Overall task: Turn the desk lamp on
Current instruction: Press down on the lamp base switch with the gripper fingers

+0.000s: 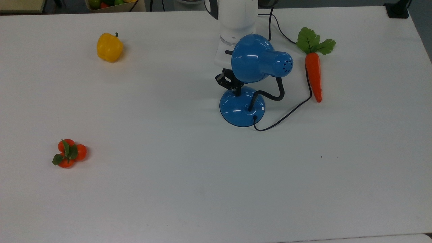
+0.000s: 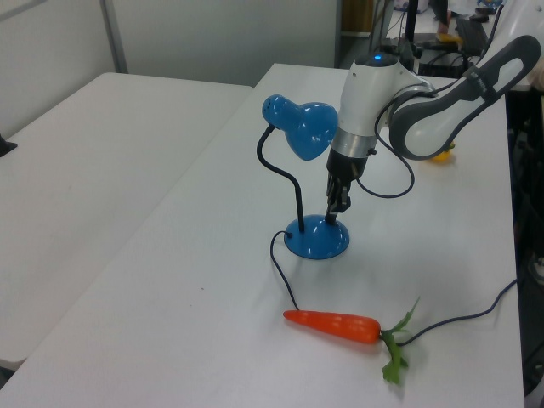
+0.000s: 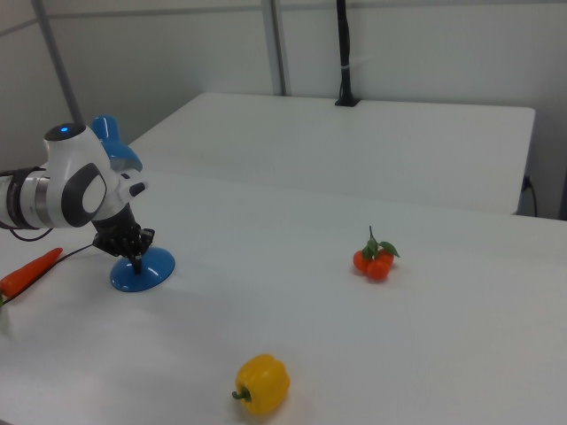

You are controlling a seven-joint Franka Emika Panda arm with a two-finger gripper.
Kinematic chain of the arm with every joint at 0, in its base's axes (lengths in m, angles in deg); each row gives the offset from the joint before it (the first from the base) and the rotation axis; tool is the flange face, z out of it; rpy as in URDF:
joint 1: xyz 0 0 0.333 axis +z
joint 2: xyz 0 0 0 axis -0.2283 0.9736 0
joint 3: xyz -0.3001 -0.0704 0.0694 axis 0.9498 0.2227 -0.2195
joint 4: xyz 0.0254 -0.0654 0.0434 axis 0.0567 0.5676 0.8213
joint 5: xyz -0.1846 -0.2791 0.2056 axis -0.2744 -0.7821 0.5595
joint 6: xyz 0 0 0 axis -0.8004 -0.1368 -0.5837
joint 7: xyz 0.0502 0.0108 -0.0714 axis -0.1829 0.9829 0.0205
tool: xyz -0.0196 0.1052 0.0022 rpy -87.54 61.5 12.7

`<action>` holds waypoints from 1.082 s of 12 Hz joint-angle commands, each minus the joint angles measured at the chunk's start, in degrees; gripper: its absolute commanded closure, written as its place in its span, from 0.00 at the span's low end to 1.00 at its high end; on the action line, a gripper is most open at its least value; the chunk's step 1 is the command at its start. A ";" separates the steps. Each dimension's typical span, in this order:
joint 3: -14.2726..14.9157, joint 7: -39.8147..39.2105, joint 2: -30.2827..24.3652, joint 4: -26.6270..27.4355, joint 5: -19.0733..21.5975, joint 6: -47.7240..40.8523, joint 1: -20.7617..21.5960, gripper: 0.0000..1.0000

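The desk lamp stands right of centre in the top view: glossy blue shade (image 1: pixel 256 59), black bendy neck (image 1: pixel 273 96), round blue base (image 1: pixel 240 108), thin black cord (image 1: pixel 287 114) trailing to the top view's right. My gripper (image 1: pixel 237 88) points down under the shade, its black fingers together, tips resting on the far edge of the base. The switch is hidden beneath them. In the left view my gripper (image 2: pixel 335 212) touches the base (image 2: pixel 316 240) on the left view's right side. In the right view my gripper (image 3: pixel 135 255) meets the base (image 3: pixel 142 271).
A toy carrot (image 1: pixel 314 76) lies right of the lamp in the top view, near the cord. A yellow pepper (image 1: pixel 109 47) sits at the far left, and a cluster of small orange fruits (image 1: pixel 69 153) at the near left. The arm's cable (image 1: pixel 276 23) runs behind the shade.
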State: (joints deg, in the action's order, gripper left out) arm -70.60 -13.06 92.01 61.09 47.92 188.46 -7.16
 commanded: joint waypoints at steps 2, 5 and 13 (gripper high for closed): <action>0.25 -0.61 2.27 -1.45 -1.29 1.47 -0.06 1.00; 0.25 -0.61 2.88 -1.45 -1.38 2.78 -0.06 1.00; 0.16 0.01 -2.02 -1.45 -1.21 -7.81 -1.11 1.00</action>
State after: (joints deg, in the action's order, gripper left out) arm -70.59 -13.06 93.12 59.88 47.52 188.21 -7.33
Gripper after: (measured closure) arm 0.991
